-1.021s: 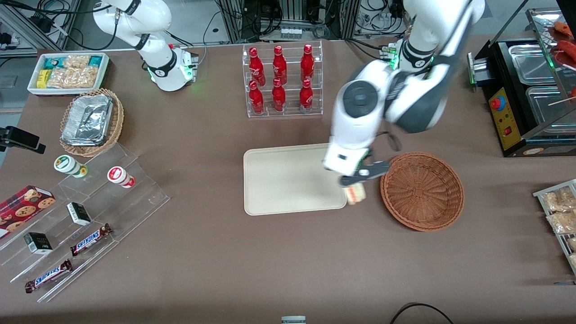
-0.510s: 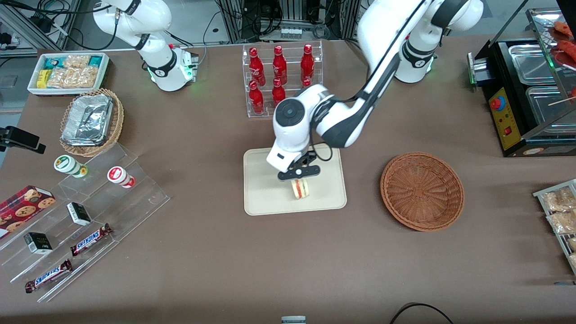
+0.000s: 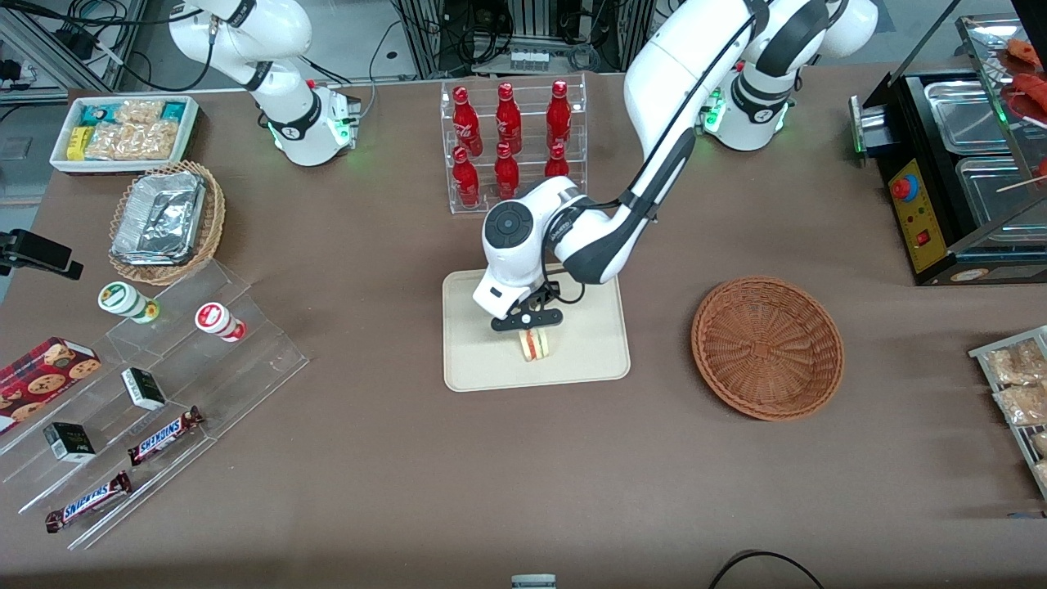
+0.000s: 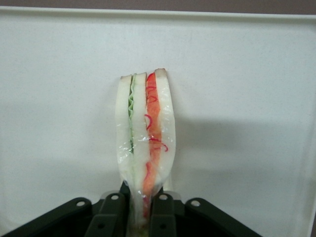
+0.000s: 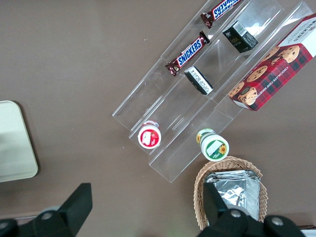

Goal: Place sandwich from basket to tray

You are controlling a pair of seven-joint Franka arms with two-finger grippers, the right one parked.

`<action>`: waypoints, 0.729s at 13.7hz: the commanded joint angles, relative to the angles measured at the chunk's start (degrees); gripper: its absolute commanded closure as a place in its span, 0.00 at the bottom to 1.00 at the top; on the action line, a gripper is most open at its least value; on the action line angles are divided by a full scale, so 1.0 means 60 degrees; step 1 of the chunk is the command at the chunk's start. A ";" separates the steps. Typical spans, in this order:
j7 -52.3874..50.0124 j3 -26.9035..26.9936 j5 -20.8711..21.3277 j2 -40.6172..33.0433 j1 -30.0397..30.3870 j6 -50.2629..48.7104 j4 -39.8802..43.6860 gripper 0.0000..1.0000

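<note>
tool [image 3: 528, 321] with sandwich [image 3: 536, 344] moved over tray [image 3: 483, 360]

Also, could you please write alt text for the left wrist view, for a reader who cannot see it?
The hand is shut on a clear-wrapped sandwich, gripping one end of the wedge above the cream tray. The sandwich shows its layered edge: pale bread with a green filling strip and a red-orange one. A thin strip of brown table shows past the tray's rim.

Your left arm reaches down over the tray [image 3: 483, 368], wrist bent downward. Your gripper [image 3: 530, 325] sits just above the tray's middle, its fingers [image 4: 112, 212] pinched tight on the sandwich [image 4: 144, 143], holding it edge-up.
</note>
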 commanded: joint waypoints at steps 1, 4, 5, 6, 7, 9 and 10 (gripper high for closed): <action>-0.0012 0.0137 0.0156 -0.0020 -0.0138 -0.0143 0.0235 0.00; -0.0144 0.0210 0.0112 -0.0967 -0.0022 -0.1557 0.0323 0.00; -0.0188 0.0225 0.0097 -0.1553 0.0080 -0.2275 0.0323 0.00; -0.0203 0.0225 0.0083 -0.2153 0.0415 -0.2877 0.0323 0.00; -0.0188 0.0225 0.0039 -0.2739 0.0766 -0.3376 0.0309 0.00; -0.0013 0.0225 0.0024 -0.3619 0.1557 -0.4212 0.0308 0.00; 0.0017 0.0225 0.0024 -0.4073 0.1923 -0.4622 0.0265 0.00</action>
